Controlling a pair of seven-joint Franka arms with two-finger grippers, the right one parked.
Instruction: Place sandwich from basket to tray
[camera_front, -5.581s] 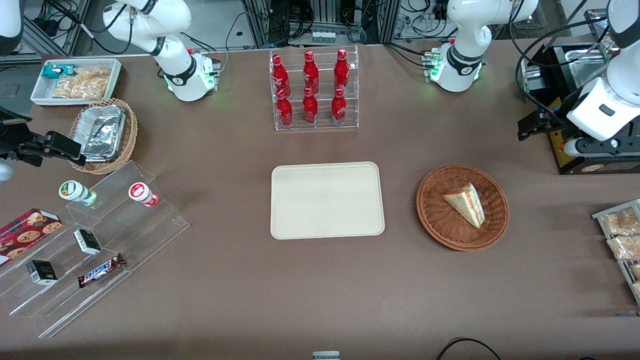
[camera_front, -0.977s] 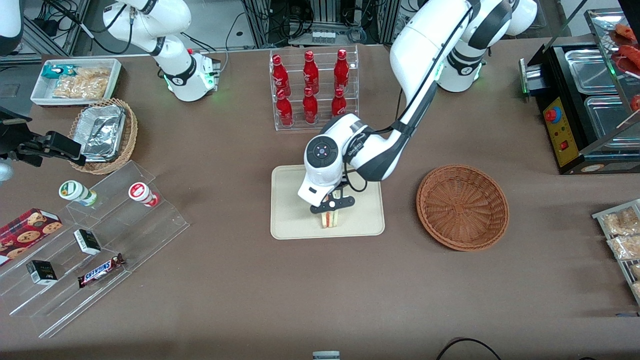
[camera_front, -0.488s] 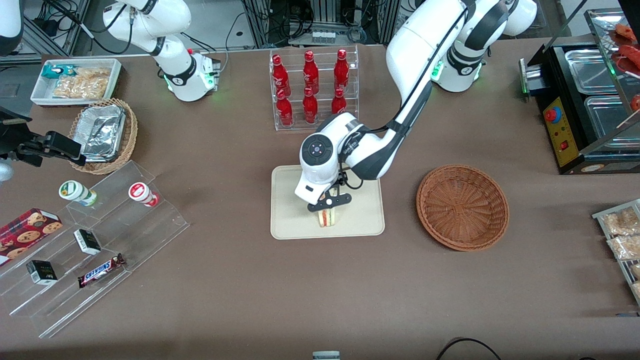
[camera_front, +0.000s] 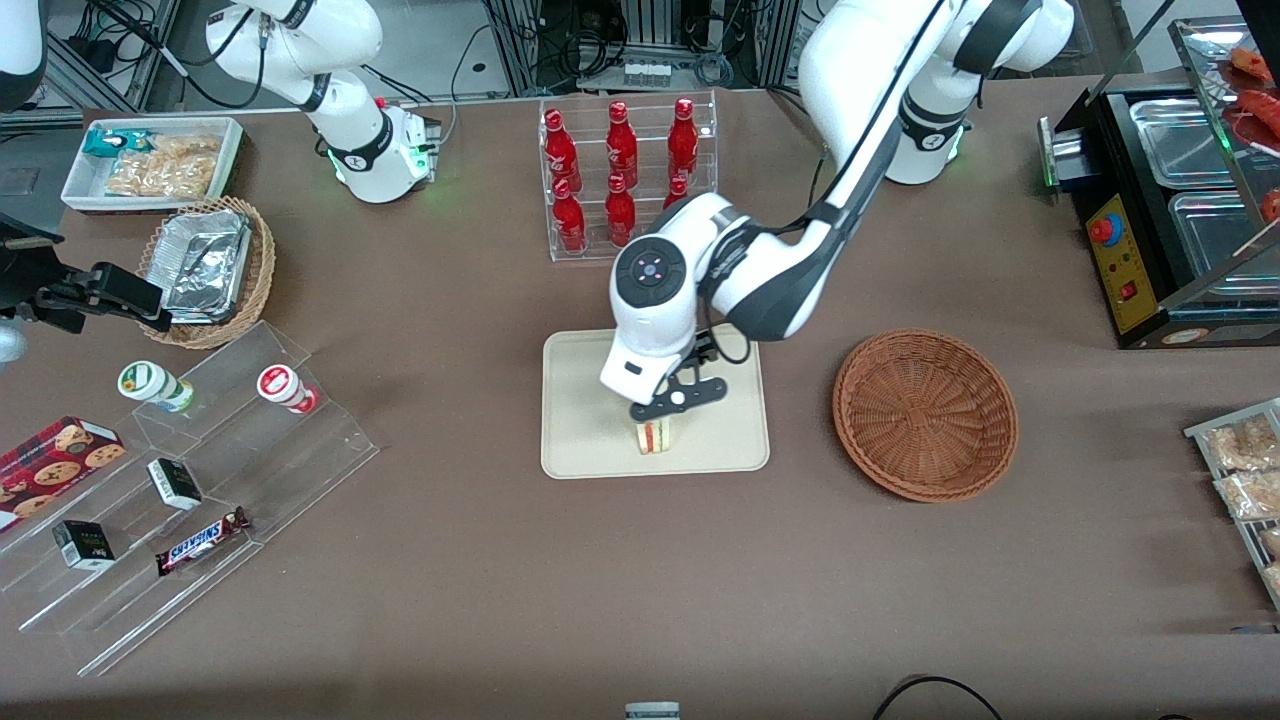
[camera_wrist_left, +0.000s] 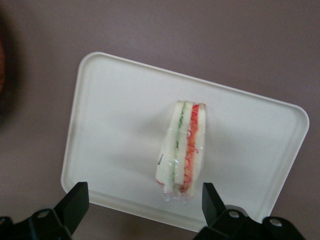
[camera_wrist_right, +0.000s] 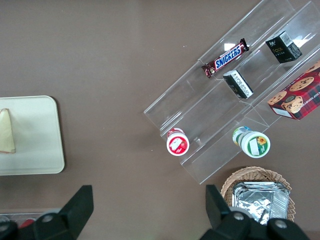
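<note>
A: Sandwich (camera_front: 655, 437) stands on its edge on the tray (camera_front: 580, 420), in the part nearer the front camera, cut side up; the wrist view shows its green, orange and red layers (camera_wrist_left: 183, 150) under clear wrap.

B: And the gripper (camera_front: 672, 400)?

A: It hangs just above the sandwich, apart from it. Its fingers (camera_wrist_left: 76, 201) are spread wide, one on each side of the wedge, pinching nothing.

B: What stands around it?

A: The round reddish-brown basket (camera_front: 925, 414) sits on the desk (camera_front: 700, 580) toward the working arm's end, well apart from the tray, with nothing in it. The clear rack of red bottles (camera_front: 625, 180) stands farther from the front camera than the tray, and the arm's wrist partly covers one lower bottle in that view.

B: Toward the parked arm's end?

A: A stepped acrylic stand (camera_front: 190, 480) with a chocolate bar (camera_front: 202, 540), small boxes and two cups, a tan wicker basket of foil containers (camera_front: 205, 265) and a white bin of snacks (camera_front: 155, 160). All lie well apart from the tray.

B: Room on the tray?

A: Bare tray surface lies open on every side of the sandwich, least toward the rim nearest the front camera. Bare brown desk surrounds the tray's rim.
</note>
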